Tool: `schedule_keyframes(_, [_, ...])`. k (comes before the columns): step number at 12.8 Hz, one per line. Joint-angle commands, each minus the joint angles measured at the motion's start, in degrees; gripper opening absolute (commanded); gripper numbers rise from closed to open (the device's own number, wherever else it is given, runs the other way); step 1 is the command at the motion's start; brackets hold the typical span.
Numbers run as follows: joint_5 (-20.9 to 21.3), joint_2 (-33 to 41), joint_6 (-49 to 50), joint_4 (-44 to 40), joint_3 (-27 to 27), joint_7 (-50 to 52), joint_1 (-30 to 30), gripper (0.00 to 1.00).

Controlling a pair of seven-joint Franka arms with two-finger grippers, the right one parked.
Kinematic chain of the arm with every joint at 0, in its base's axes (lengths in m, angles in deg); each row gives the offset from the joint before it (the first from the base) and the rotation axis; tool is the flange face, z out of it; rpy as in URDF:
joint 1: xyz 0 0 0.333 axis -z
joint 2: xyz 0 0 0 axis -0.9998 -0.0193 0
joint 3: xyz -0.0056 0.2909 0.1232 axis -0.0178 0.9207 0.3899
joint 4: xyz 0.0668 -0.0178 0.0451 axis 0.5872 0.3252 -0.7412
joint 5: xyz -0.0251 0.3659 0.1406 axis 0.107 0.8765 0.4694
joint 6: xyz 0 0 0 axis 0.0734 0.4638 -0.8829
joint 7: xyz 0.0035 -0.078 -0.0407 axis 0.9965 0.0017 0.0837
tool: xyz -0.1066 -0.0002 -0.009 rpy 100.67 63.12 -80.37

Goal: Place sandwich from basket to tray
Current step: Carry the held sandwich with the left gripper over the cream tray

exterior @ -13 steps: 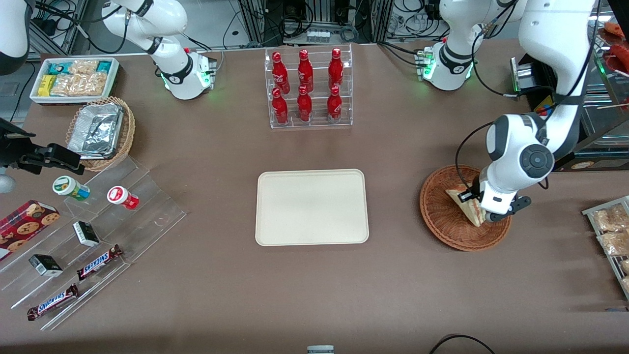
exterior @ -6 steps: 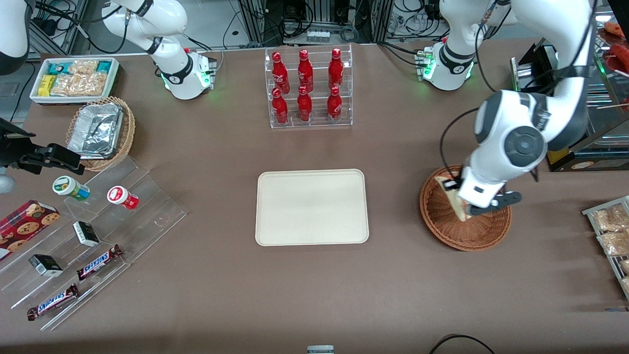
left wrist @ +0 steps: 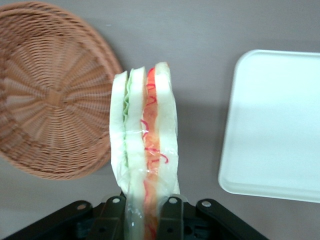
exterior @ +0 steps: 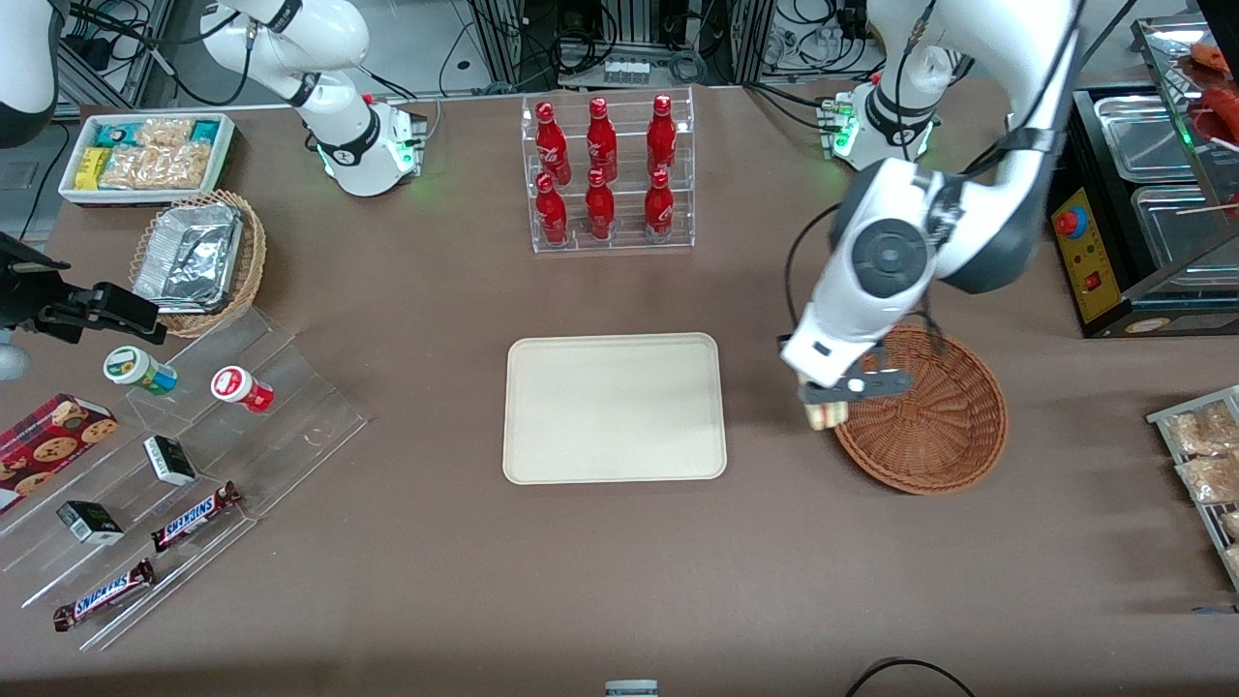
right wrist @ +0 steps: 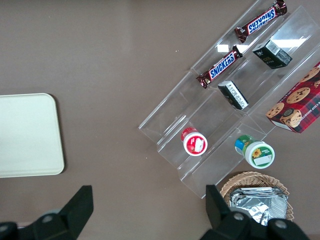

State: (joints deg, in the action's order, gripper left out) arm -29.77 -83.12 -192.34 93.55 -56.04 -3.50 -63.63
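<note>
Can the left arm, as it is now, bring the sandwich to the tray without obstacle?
Probably yes. The pincer, shut on the sandwich, hangs over the basket rim, and only bare table lies between it and the tray.

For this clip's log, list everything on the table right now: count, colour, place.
Sandwich: 1, pale with red filling, in the gripper, between basket and tray.
Basket: 1, reddish-brown, empty.
Tray: 1, cream, table centre.
Bottles: 6, red, in a clear rack.
Foil trays: silver, in a tan basket.
Snack bin: 1, white.
Candy bars: 2, on clear steps.
Tubs: 2, on the steps.
Cookie box: 1, red.
Gripper: shut on sandwich, above the table.
</note>
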Motion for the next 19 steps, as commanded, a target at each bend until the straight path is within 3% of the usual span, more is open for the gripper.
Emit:
schedule_keyframes(1, [0.2,-5.7,0.7,-7.2,0.7,2.1,4.1,0.00])
schedule_keyframes(9, [0.3,-18.2,-5.9,-15.6,0.6,1.0,13.0,0.00])
schedule_keyframes(19, [0.2,-26.6,-9.9,-19.1,-1.5,-0.7,13.8,0.00])
